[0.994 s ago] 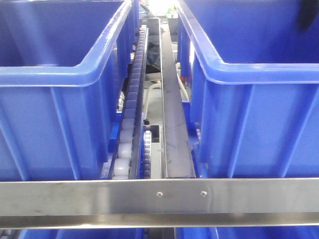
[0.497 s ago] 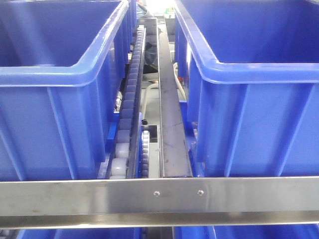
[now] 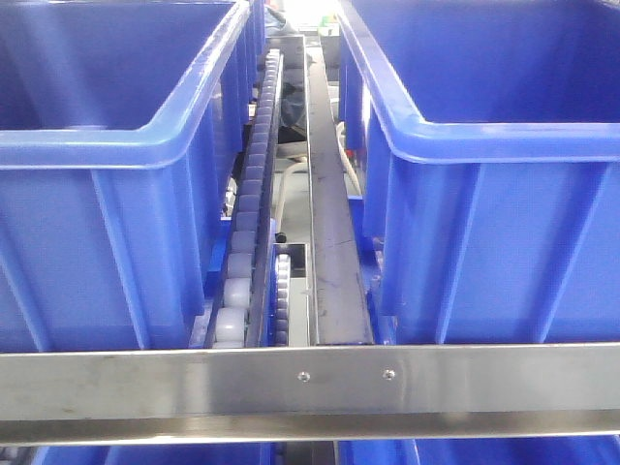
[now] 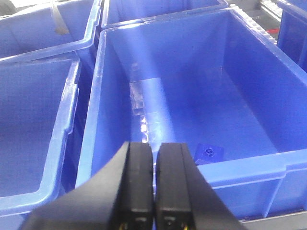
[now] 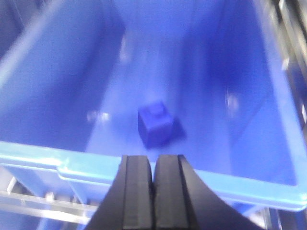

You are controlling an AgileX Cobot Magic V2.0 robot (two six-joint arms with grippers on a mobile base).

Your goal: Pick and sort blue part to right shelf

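Blue part [image 5: 154, 125] lying on bin [image 5: 268, 187] floor, right gripper [image 5: 154, 201] hovering above with jaws closed, empty, left gripper [image 4: 154, 191] likewise closed, empty.

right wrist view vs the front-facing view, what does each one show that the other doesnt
Only the right wrist view shows the right pincer, its fingers pressed together with nothing between them, above a bin's near rim, and a small blue block lying on that bin's floor. Only the front-facing view shows the metal front rail with two screws, the roller track and a dark steel channel between two bins. Both show open-top blue plastic bins; the wrist picture is blurred.
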